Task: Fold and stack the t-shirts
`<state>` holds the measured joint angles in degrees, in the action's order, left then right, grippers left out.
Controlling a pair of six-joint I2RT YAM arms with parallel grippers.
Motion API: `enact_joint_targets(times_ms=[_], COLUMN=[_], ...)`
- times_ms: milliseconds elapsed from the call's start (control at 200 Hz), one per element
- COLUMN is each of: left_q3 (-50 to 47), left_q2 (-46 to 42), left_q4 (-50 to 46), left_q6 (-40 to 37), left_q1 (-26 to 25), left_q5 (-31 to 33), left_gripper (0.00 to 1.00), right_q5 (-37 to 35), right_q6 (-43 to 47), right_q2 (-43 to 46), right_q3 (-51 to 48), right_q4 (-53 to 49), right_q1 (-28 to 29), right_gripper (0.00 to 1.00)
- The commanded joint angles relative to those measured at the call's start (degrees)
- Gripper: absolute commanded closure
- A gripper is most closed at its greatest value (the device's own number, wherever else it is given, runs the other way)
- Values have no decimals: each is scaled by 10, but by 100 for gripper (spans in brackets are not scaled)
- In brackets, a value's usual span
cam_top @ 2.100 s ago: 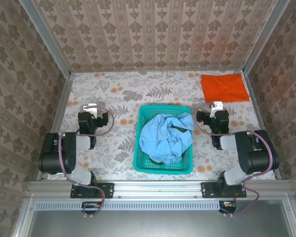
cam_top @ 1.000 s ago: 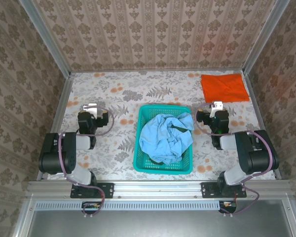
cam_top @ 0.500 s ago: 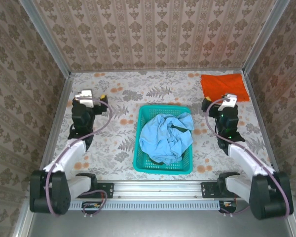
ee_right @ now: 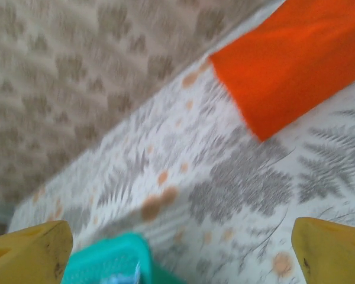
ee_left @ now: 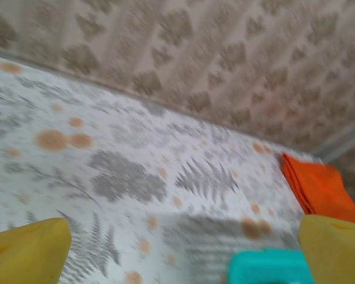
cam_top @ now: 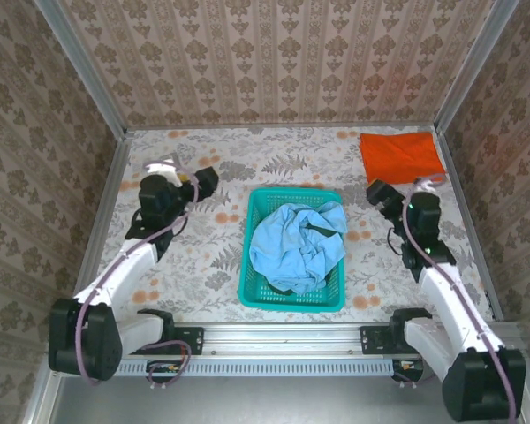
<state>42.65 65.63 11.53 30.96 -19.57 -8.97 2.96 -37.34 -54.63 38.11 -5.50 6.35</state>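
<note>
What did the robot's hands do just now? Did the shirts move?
The left gripper and the right gripper came out of their tucked pose and turned inward toward the basket. Both are open and took hold of nothing. The blue shirt stayed crumpled in the basket, and the orange shirt stayed folded in the far right corner.

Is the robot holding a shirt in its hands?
No, nothing is held. The left hand and right hand are open; the blue shirt lies in the basket.
</note>
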Motion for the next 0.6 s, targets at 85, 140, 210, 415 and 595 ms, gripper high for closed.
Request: enact_joint_targets(times_ms=[85,140,210,415,595], left_q3=[137,141,125,78,46], left_q2=[46,45,33,28,49], left_q4=[-308,-354,-388,-430,-396], left_q6=[-29,-16,-6,-8,5], left_q1=[-95,-110,-124,-130,-139], left_q5=[70,81,86,10,-43], left_gripper=[6,7,7,14,22], right_q5=[-20,-28,-43,-77,-85], right_q6=[57,61,65,67,50], right_q2=[-74,-92,-123,-307,-399], right_q3=[136,153,170,243,283], right_q4=[-250,-280,-286,-304,-302], right_q1=[173,225,291,383,388], right_gripper=[18,20,19,17,35])
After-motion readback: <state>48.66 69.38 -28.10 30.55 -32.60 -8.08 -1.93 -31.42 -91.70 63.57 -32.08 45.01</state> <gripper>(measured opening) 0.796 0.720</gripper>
